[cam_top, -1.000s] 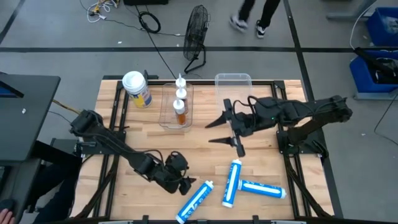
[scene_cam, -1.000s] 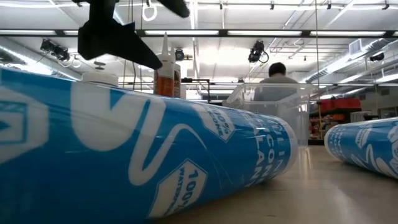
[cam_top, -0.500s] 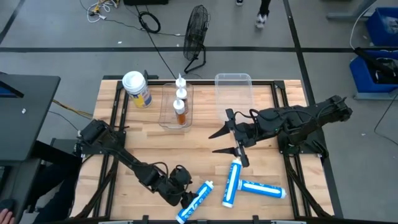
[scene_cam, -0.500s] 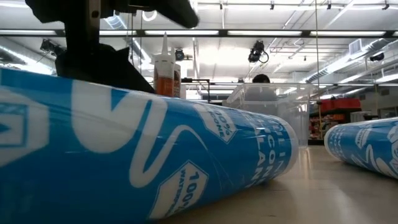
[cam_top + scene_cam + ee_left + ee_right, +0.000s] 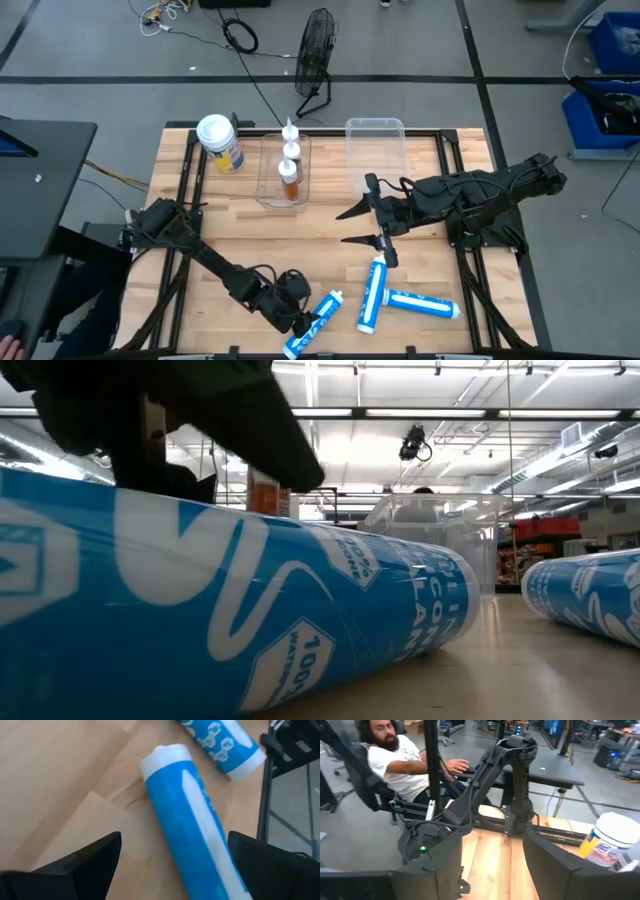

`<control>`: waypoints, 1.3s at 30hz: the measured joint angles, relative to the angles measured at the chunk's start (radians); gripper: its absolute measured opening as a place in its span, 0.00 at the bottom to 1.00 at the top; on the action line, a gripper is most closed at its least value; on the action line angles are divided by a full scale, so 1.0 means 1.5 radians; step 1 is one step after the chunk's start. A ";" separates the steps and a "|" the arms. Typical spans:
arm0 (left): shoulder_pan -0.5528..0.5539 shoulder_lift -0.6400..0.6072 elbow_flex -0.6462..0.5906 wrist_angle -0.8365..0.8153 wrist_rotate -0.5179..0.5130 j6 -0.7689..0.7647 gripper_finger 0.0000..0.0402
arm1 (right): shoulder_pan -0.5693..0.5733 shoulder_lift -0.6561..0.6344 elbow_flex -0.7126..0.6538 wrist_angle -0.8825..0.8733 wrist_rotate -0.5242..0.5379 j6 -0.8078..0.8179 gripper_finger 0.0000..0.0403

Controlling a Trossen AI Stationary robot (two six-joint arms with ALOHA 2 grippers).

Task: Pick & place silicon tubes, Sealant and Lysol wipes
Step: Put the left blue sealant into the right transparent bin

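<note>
Three blue silicone tubes lie on the wooden table near its front edge: one on the left (image 5: 318, 320), one in the middle (image 5: 372, 292) and one on the right (image 5: 420, 303). My left gripper (image 5: 300, 313) is low over the left tube (image 5: 190, 825) and open, a finger on either side of it without touching. My right gripper (image 5: 357, 227) hangs open and empty above mid-table. The Lysol wipes (image 5: 220, 142) stand upright at the far left. Sealant bottles (image 5: 290, 165) stand in a clear bin.
An empty clear bin (image 5: 375, 140) sits at the far centre. Black frame rails (image 5: 185, 190) run along the table's sides. A fan (image 5: 318, 50) stands on the floor beyond. A person (image 5: 395, 760) sits past the table's left side.
My left gripper has sunk and moved toward the near edge, coming down over the left blue tube. My right gripper has swung a little toward the near edge and then kept still. The tubes have not moved.
</note>
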 joint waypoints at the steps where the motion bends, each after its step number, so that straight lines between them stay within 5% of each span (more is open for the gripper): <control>1: 0.002 0.000 0.000 0.005 0.000 0.007 0.92 | 0.000 0.000 0.000 -0.001 0.010 -0.001 0.53; 14: 0.005 -0.001 0.004 0.070 0.114 0.005 0.92 | 0.040 0.011 0.000 -0.116 0.029 0.112 0.53; 23: 0.010 0.001 0.029 -0.018 0.073 0.044 0.92 | 0.067 0.031 0.000 -0.119 0.086 0.105 0.53; 31: 0.019 0.063 0.063 -0.016 0.122 0.016 0.92 | 0.067 0.032 0.000 -0.129 0.115 0.110 0.53; 39: 0.021 0.091 0.136 -0.215 0.124 0.059 0.92 | 0.067 0.032 0.000 -0.123 0.121 0.116 0.53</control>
